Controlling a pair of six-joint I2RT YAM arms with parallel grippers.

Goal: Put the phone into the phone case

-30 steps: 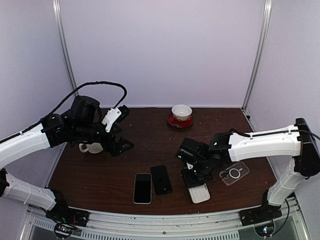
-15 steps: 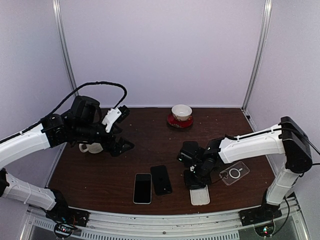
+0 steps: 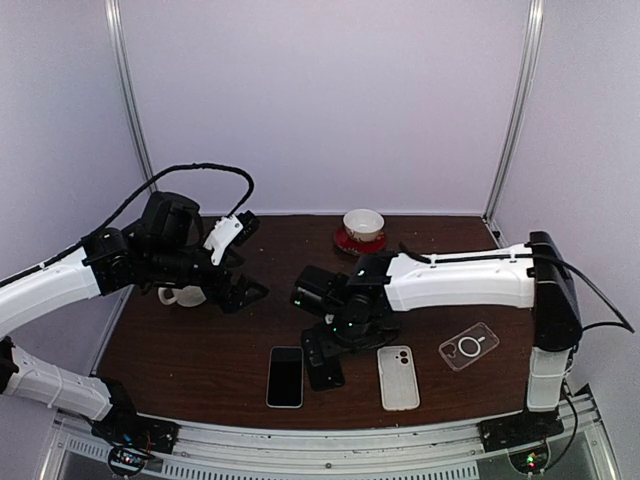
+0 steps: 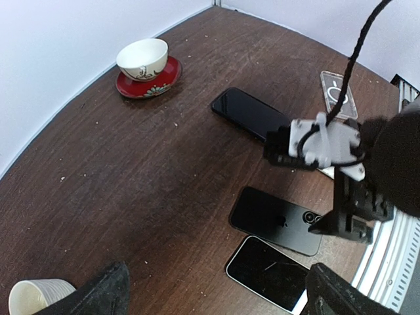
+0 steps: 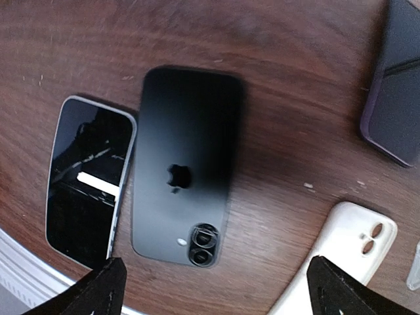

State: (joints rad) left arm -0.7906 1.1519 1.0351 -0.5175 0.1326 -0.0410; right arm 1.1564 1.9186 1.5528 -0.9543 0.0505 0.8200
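At the near edge of the table (image 3: 180, 350), a white phone case (image 3: 398, 378) lies flat, separate from the black phone (image 5: 184, 197), which lies back-up just beside a light-rimmed phone (image 3: 285, 377). The right end effector (image 3: 328, 348) hovers over the black phone, fingers apart. A clear case (image 3: 468, 346) lies to the right. The right arm hides another dark phone (image 4: 252, 113) from above. The left end effector (image 3: 245, 292) hangs spread near a cup (image 3: 180, 296). Farthest back, a bowl (image 3: 363, 223) sits on a saucer (image 3: 357, 243).
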